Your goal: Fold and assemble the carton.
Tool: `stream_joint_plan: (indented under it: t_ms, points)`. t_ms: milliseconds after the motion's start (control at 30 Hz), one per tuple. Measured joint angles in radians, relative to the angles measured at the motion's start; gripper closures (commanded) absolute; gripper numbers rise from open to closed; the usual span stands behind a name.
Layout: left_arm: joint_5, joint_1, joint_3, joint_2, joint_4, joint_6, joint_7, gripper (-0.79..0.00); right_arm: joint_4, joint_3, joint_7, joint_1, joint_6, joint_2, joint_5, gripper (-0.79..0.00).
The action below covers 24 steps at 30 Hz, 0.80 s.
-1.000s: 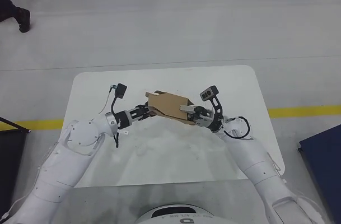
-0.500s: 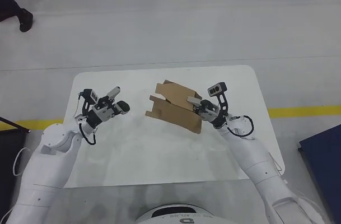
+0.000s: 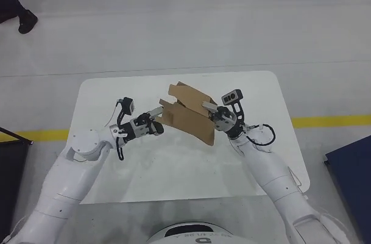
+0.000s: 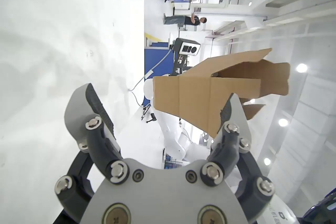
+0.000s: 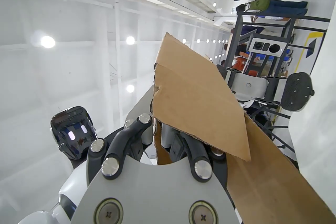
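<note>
Right now we hold the brown carton (image 3: 188, 111), partly opened with flaps loose, over the white table (image 3: 173, 171), toward 12 o'clock of its middle. Our right gripper (image 3: 213, 112) pinches the carton's wall at its 3 o'clock side. Our left gripper (image 3: 159, 114) sits at the carton's 9 o'clock edge with fingers (image 4: 86, 104) spread wide; we cannot tell whether one touches the cardboard.

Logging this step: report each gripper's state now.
Left gripper: open, at the carton's edge, gripping nothing.
Right gripper: shut on the carton.
</note>
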Motion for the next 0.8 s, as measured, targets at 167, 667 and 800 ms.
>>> stream_joint_plan:
  t_ms: [167, 667, 800]
  points:
    - [0.069, -0.030, 0.044, -0.008, -0.034, -0.008, 0.014, -0.785, 0.004, -0.001, 0.007, -0.011, -0.003, -0.002, -0.002, 0.000]
    - [0.023, -0.023, 0.016, -0.017, -0.027, -0.007, 0.068, -0.785, -0.010, 0.029, 0.081, -0.048, 0.103, -0.016, 0.245, 0.000]
    - [-0.049, -0.004, -0.036, -0.012, -0.045, -0.010, 0.041, -0.785, 0.069, 0.036, 0.140, -0.034, 0.228, -0.033, 0.471, 0.000]
